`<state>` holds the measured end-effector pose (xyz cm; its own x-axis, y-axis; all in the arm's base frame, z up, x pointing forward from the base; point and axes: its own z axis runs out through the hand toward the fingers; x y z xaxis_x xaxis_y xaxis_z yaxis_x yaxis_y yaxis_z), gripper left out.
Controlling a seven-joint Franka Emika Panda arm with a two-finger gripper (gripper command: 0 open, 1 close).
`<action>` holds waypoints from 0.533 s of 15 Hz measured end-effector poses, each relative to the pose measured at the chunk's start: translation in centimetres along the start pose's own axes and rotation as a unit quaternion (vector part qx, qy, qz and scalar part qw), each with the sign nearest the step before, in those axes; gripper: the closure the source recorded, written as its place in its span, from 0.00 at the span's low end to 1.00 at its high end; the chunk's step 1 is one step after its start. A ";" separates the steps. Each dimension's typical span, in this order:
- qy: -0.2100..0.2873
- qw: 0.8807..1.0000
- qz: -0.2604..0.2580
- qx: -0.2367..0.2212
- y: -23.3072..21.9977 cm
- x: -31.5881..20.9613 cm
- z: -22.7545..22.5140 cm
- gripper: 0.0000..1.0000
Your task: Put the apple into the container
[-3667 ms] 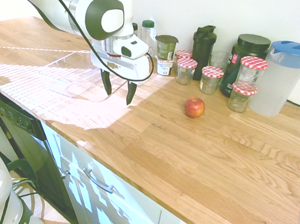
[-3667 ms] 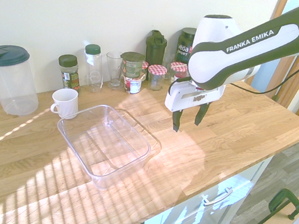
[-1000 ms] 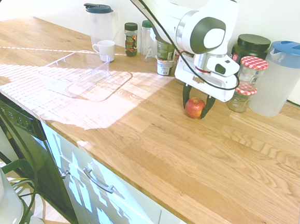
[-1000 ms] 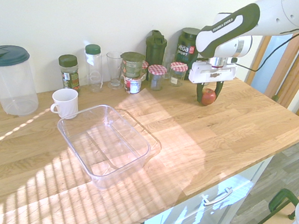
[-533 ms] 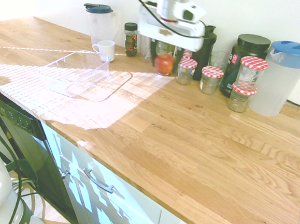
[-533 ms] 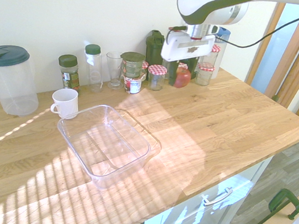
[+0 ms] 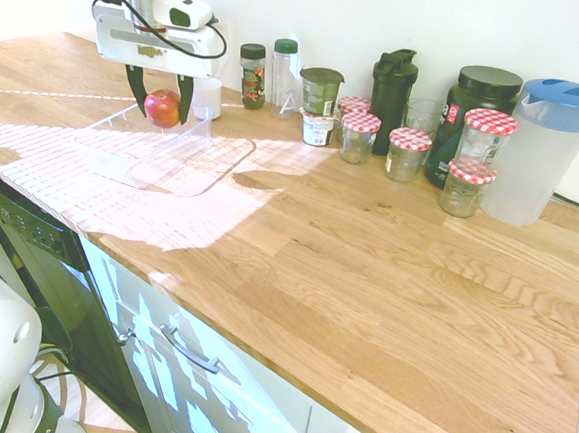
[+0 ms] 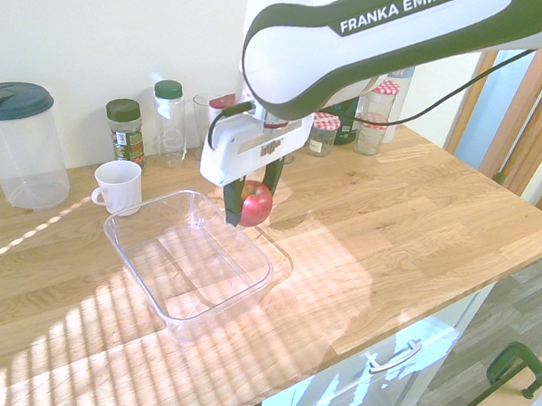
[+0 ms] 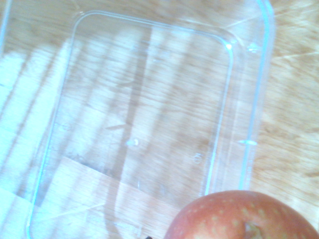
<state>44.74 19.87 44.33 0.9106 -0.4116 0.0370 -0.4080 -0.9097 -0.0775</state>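
Second exterior view: jaws gripping the apple have moved from the jars to above the container.

The white arm reaches in from the picture's left in the first exterior view and from the upper right in the second, its wrist turned so the gripper points straight down. The two dark fingers hang vertical and are closed on the apple, one on each side of it, holding it in the air clear of any surface. The forearm link lettered FRANKA EMIKA lies nearly level above the wrist in the second exterior view.
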 end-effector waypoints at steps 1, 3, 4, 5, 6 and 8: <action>0.001 1.000 -0.005 0.002 -0.7 -0.6 0.5 1.00; 0.002 1.000 -0.016 0.008 -2.1 -1.2 2.0 1.00; 0.001 1.000 -0.021 0.011 -2.7 -1.3 3.0 1.00; -0.002 1.000 -0.026 0.013 -3.3 -1.6 3.9 1.00; -0.003 1.000 -0.028 0.014 -3.9 -2.0 4.6 1.00; -0.003 1.000 -0.025 0.017 -4.7 -2.5 5.6 1.00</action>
<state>44.76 25.47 39.06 0.9305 -0.3646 0.0356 -0.3590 -0.9268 -0.1100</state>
